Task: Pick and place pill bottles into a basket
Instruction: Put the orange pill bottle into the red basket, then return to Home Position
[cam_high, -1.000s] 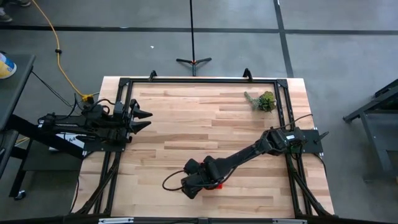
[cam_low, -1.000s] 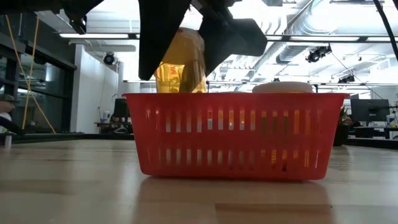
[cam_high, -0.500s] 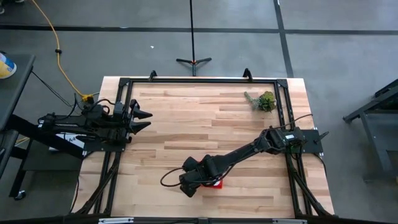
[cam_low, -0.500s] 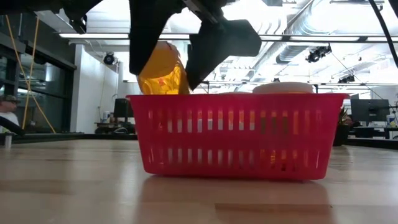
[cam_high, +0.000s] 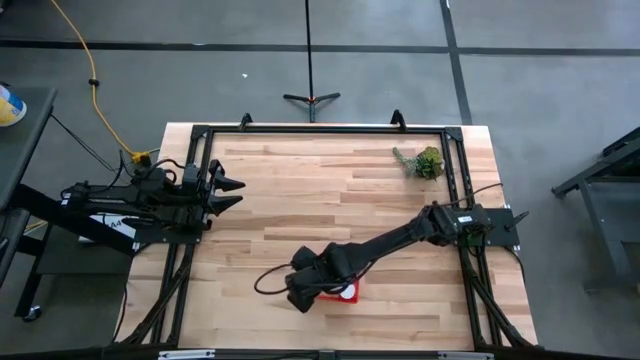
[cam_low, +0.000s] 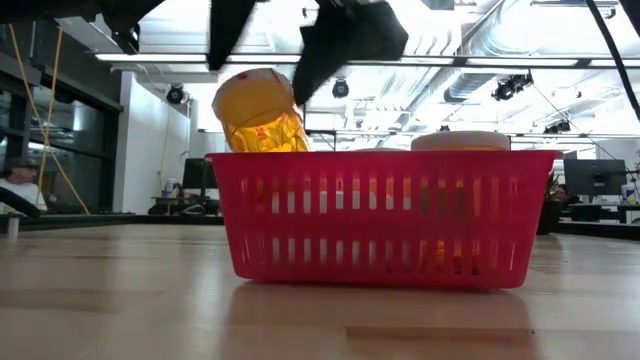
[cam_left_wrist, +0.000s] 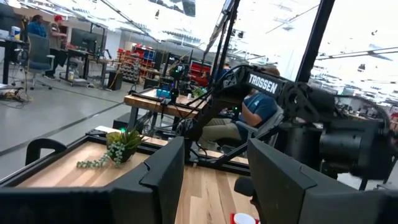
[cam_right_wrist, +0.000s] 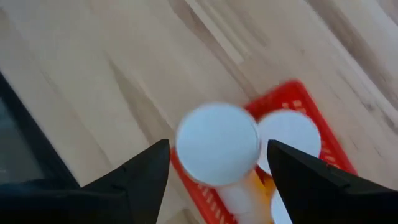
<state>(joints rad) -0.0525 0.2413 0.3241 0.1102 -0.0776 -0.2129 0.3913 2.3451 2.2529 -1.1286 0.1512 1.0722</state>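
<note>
Right now your right tool (cam_low: 275, 45) hangs spread wide at the top centre of the low view, directly above the red basket (cam_low: 380, 215), and it has hold of nothing. One orange pill bottle (cam_low: 258, 112) leans at a tilt in the basket's left end, its upper half poking above the rim just under the tool's fingers (cam_low: 345, 40) (there is clear daylight between plastic and fingers). A second bottle's white cap (cam_low: 462, 141) shows over the rim toward the right of that frame.

From the right wrist camera you look down on a white cap (cam_right_wrist: 217, 144) sitting between the two dark fingers without touching either, with another cap (cam_right_wrist: 291, 140) beside it inside the basket (cam_right_wrist: 298, 99).

Overhead, the basket (cam_high: 345, 294) sits low and centre on the wooden counter (cam_high: 300, 190), mostly hidden under the right tool (cam_high: 305, 292). Your left tool (cam_high: 232, 193) waits at the counter's left edge, fingers parted and empty. A green leafy clump (cam_high: 424, 161) lies at the upper right.
</note>
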